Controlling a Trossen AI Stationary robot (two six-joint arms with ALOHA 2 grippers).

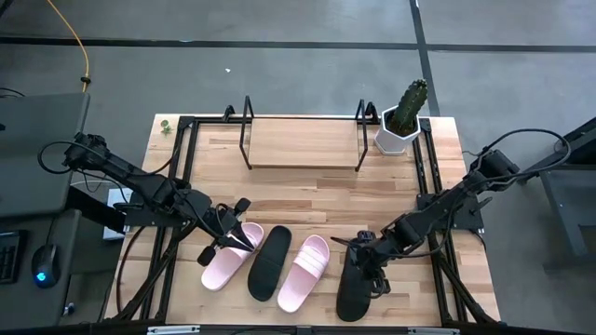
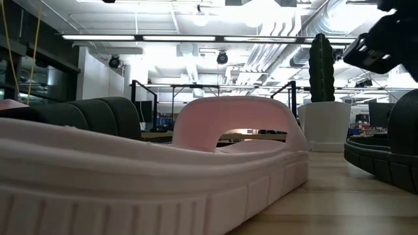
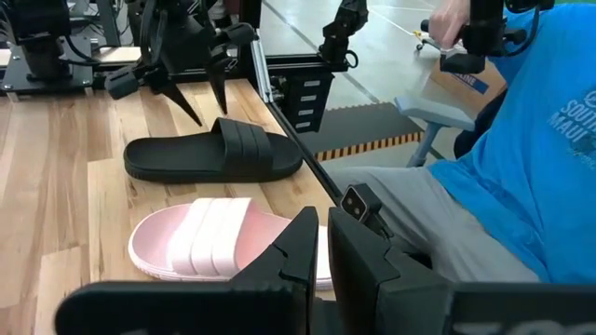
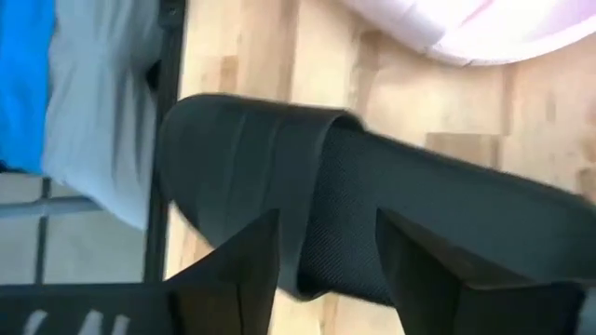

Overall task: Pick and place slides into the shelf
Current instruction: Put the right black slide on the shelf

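Four slides lie side by side near the table's front edge: a pink slide (image 1: pixel 226 259), a black slide (image 1: pixel 270 263), a second pink slide (image 1: pixel 304 272) and a second black slide (image 1: pixel 354 287) at the right. My right gripper (image 4: pixel 326 223) is open, pointing steeply down over this right-hand black slide (image 4: pixel 307 177), one finger on each side of its strap edge; the left wrist view shows its fingertips (image 3: pixel 223 110) just above the strap. My left gripper (image 3: pixel 321 270) is shut and hovers over the leftmost pink slide's far end. The shelf (image 1: pixel 303 141) stands at the table's far side.
A white pot with a cactus (image 1: pixel 402 121) stands right of the shelf. Black frame rails (image 1: pixel 182 177) run along the table's left and right sides. A person in a blue shirt (image 3: pixel 531 158) sits past the table's front edge. Bare wood lies between shelf and slides.
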